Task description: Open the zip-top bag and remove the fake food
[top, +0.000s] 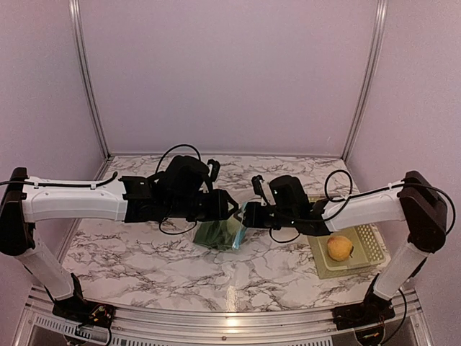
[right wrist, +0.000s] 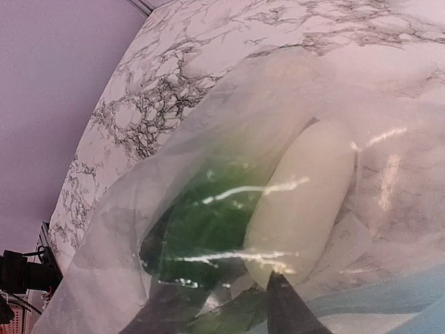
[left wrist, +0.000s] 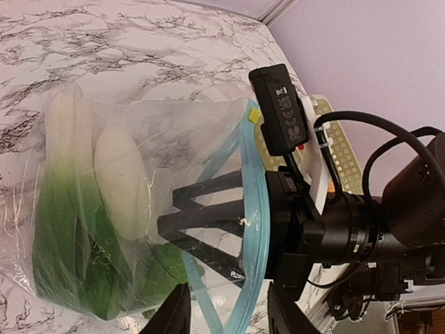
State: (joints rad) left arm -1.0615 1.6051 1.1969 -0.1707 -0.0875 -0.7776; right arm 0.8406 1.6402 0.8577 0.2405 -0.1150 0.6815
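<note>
The zip-top bag (top: 220, 235) hangs between my two grippers over the middle of the table, its light blue zipper strip (left wrist: 252, 209) parted into a loop. Inside lie the green leafy vegetable (left wrist: 66, 236) and the white oblong piece (left wrist: 122, 184); both also show in the right wrist view, the vegetable (right wrist: 208, 229) left of the white piece (right wrist: 306, 202). My right gripper (left wrist: 167, 212) reaches through the bag's mouth, jaws apart, tips next to the white piece and the leaves. My left gripper (left wrist: 229, 309) is open, with the zipper strip running between its jaws. The yellow-orange fruit (top: 338, 247) lies in the basket. The red fruit is not in view.
The pale yellow-green lattice basket (top: 369, 245) stands at the right, near the front edge and next to the right arm. The marble table top (top: 144, 252) is bounded by lilac walls at the back and sides.
</note>
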